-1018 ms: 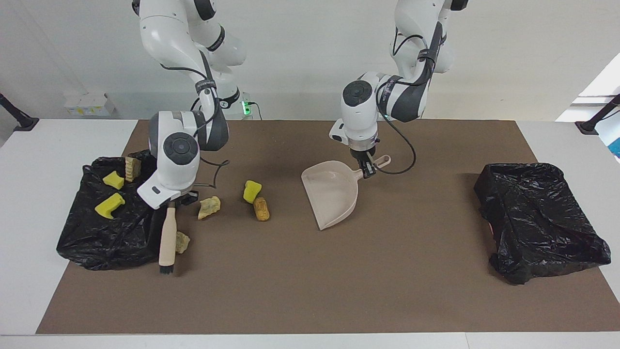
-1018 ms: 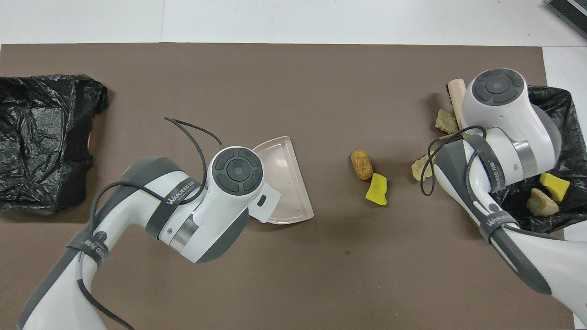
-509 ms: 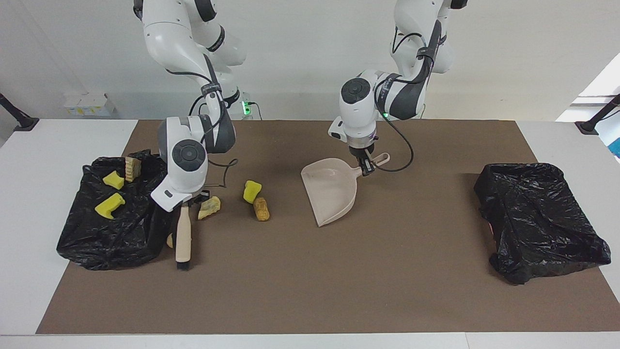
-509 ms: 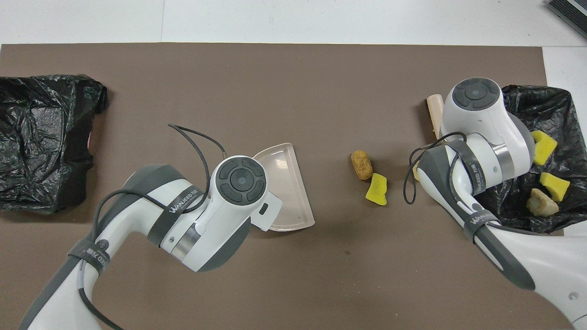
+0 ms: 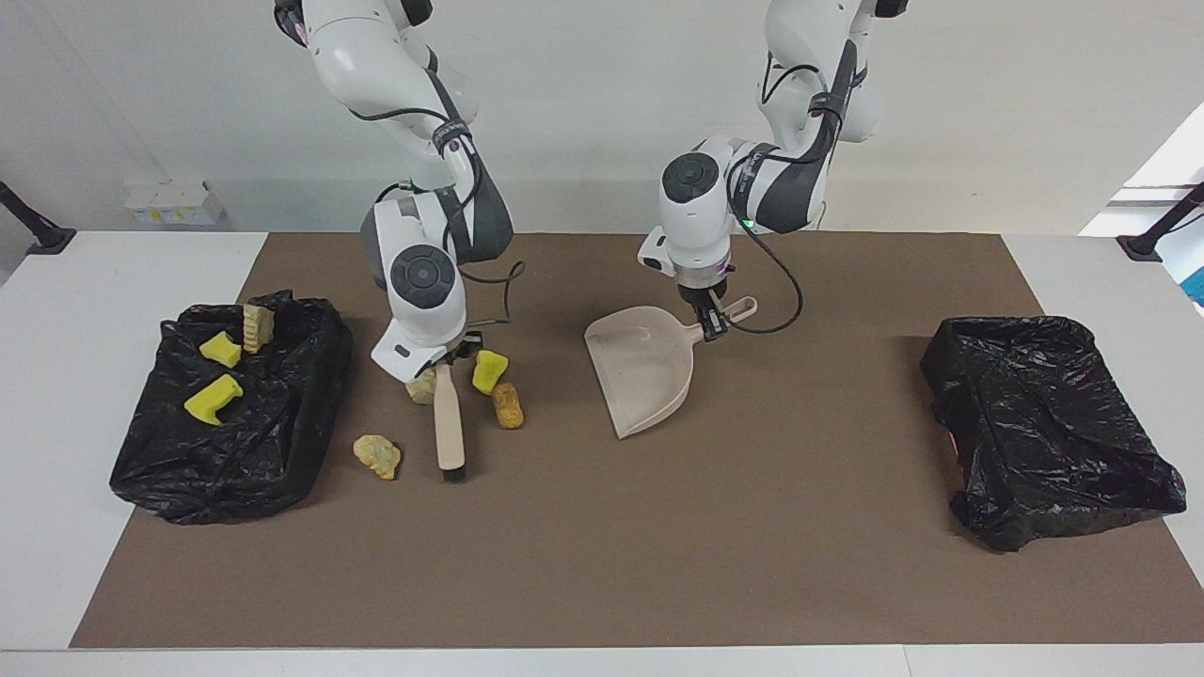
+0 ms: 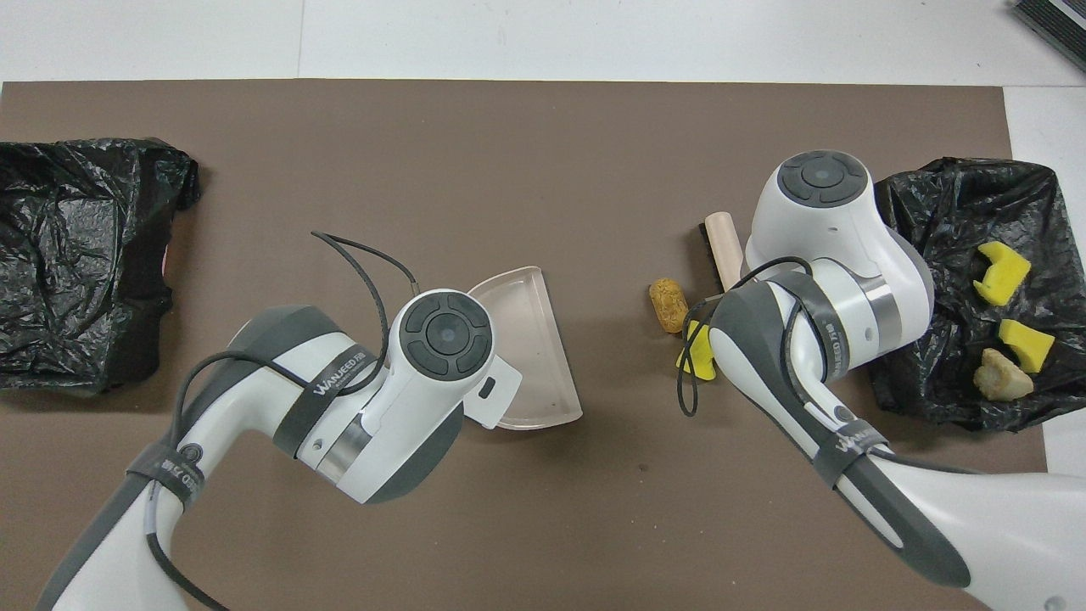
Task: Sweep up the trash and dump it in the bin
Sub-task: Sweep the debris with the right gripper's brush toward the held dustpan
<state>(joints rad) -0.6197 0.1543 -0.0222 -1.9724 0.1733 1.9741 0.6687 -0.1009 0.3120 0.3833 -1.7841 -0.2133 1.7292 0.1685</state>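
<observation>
**Both jaws clamped: brush beside the scraps, dustpan waiting**

Right gripper [image 5: 448, 357] is clamped on the brush [image 5: 449, 425]; left gripper [image 5: 712, 324] is clamped on the dustpan [image 5: 644, 369] handle. Brush long axis runs away from the robots, bristles down on the mat. Yellow sponge [image 5: 488, 370] and brown bread piece [image 5: 508, 404] sit just beside the brush toward the dustpan, whose mouth faces them. One tan scrap [image 5: 377, 455] lies on the brush's bag side, another partly hidden at the gripper. Three scraps rest on the black bag [image 5: 282, 432]. Bin [image 5: 1044, 423] is well apart at the left arm's end. Since a second ago, the brush has swept from the bag edge toward the dustpan; the dustpan has barely moved.
</observation>
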